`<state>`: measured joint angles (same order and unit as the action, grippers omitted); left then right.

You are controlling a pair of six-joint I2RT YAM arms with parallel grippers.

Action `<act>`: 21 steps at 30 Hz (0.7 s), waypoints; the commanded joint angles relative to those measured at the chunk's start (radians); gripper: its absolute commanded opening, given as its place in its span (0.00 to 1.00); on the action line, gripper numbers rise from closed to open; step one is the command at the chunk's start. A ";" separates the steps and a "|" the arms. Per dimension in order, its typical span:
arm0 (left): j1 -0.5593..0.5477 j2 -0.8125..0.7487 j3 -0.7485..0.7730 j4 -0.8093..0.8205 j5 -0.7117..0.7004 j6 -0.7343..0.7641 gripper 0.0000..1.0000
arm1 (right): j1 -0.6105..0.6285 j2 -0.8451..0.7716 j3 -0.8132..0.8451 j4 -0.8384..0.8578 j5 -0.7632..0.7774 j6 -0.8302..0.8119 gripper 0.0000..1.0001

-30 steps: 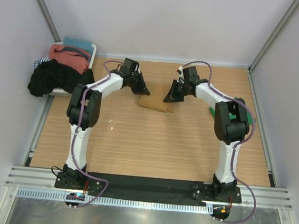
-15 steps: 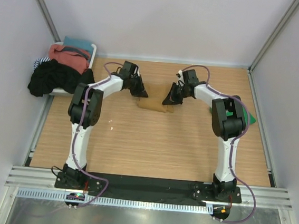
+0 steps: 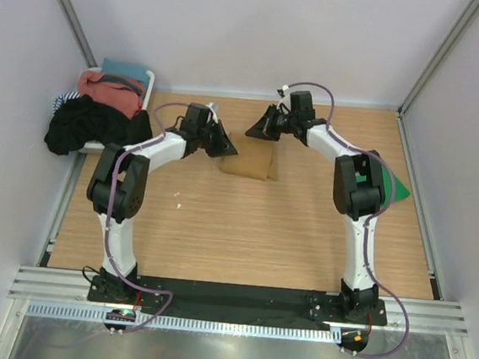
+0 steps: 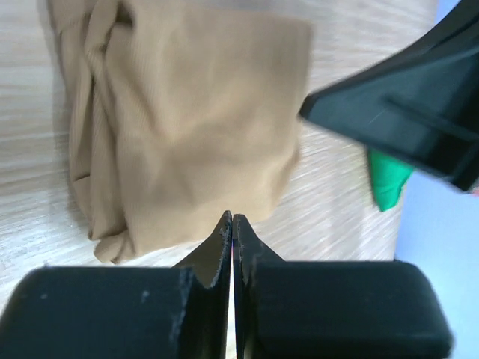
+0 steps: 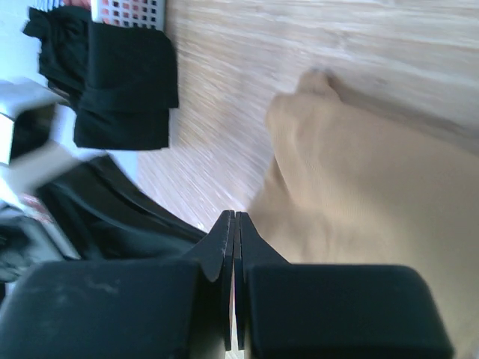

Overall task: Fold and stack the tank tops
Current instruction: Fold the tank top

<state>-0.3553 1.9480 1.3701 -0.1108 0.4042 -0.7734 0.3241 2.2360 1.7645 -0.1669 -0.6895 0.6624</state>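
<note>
Presently the tan tank top (image 3: 248, 165) lies folded into a compact rectangle on the far middle of the wooden table (image 3: 243, 231). One edge is bunched into soft ridges, as the left wrist view (image 4: 187, 127) shows. The green tank top (image 3: 399, 191) lies well apart from it at the table's right edge, partly hidden behind the right arm; only a corner of it appears in the left wrist view (image 4: 389, 183).

The left gripper (image 3: 225, 148) sits at the far left corner of the tan top. Its fingers are pressed together with no cloth between them (image 4: 232, 221). Contact with the fabric cannot be determined.

The right gripper (image 3: 253, 131) is beyond the tan top's far edge and points left. Its fingers likewise meet with nothing held (image 5: 233, 221). The tan cloth fills the right of that view (image 5: 359, 187).

At the far left a white basket (image 3: 150, 78) holds a pile of clothes (image 3: 92, 119) in black, coral, teal and stripes, with black fabric spilling over its side.
</note>
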 commanded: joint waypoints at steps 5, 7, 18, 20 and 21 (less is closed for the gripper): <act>-0.014 0.117 -0.071 0.171 0.024 -0.064 0.00 | 0.036 0.224 0.110 0.326 -0.097 0.259 0.01; -0.014 0.146 -0.080 0.183 0.012 -0.066 0.00 | 0.035 0.314 0.167 0.397 -0.104 0.336 0.01; -0.022 0.105 -0.216 0.207 -0.042 -0.035 0.00 | -0.014 0.456 0.265 0.544 -0.044 0.553 0.01; -0.022 0.075 -0.224 0.188 -0.050 -0.024 0.00 | -0.014 0.426 0.273 0.512 -0.054 0.497 0.02; -0.022 0.043 -0.224 0.180 -0.057 -0.018 0.00 | -0.014 0.404 0.291 0.450 -0.065 0.465 0.04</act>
<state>-0.3729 2.0483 1.1866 0.1879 0.4046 -0.8497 0.3233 2.6961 2.0068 0.3351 -0.7795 1.1942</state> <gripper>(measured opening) 0.002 0.031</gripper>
